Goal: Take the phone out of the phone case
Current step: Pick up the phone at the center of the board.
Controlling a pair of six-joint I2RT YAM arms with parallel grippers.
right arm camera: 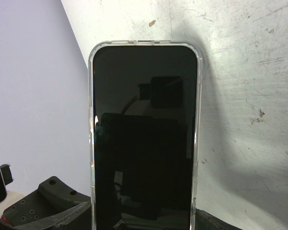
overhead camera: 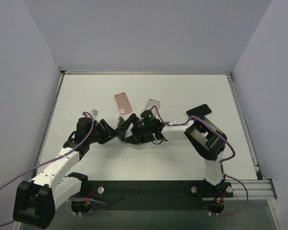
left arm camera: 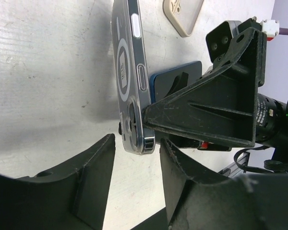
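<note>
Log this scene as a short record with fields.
phone: inside the clear case, not yet out
right gripper: shut on the phone
left gripper: open, one finger on each side of the phone's corner
table: a pink case lies beyond the arms

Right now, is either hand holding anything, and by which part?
The right hand grips the cased phone by its side edges, apparently near the camera end. The left hand is open by that end, gripping nothing.
</note>
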